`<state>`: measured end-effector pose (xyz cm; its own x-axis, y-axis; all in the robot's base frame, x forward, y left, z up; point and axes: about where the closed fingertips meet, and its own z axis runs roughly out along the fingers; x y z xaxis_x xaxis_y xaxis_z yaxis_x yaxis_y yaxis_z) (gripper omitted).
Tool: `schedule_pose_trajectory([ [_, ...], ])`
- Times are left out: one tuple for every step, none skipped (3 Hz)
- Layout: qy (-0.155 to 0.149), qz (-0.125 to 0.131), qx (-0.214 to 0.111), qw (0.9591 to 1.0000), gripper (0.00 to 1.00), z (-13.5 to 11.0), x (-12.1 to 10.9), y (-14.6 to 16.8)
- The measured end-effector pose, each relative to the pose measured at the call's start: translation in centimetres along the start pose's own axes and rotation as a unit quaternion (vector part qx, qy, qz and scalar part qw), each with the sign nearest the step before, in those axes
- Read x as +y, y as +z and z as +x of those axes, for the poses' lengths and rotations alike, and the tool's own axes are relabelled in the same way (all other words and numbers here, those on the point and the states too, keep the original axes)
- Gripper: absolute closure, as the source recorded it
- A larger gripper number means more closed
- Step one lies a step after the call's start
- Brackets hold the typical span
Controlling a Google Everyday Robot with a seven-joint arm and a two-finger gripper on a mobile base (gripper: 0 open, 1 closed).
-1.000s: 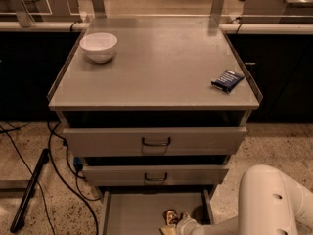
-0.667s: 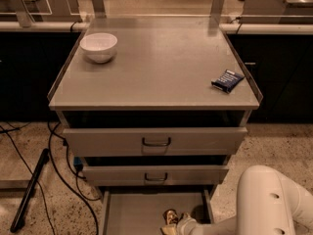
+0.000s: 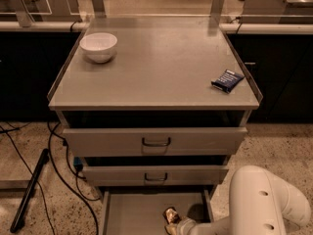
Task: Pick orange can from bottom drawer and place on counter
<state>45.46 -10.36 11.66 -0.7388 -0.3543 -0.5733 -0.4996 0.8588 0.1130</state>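
The orange can (image 3: 170,214) lies on the floor of the open bottom drawer (image 3: 132,212), near its right side at the frame's lower edge; only its gold-brown end shows. My gripper (image 3: 175,225) reaches into the drawer from the right, right at the can, mostly cut off by the frame. My white arm (image 3: 264,204) fills the lower right corner. The counter (image 3: 156,67) is the broad grey top of the cabinet above.
A white bowl (image 3: 99,46) stands at the counter's back left. A dark blue flat packet (image 3: 228,80) lies near its right rim. The two upper drawers (image 3: 155,142) are pulled slightly out. Black cables and a dark bar (image 3: 29,190) lie on the floor at left.
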Motion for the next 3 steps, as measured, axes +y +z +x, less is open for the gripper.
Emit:
schedule_pose_trajectory([
  [0.000, 0.000, 0.000, 1.0000, 0.71, 0.0, 0.0, 0.0],
  [0.000, -0.001, 0.000, 1.0000, 0.95, 0.0, 0.0, 0.0],
  [-0.030, -0.030, -0.019, 0.9989, 1.00, -1.3, -0.6, -0.8],
])
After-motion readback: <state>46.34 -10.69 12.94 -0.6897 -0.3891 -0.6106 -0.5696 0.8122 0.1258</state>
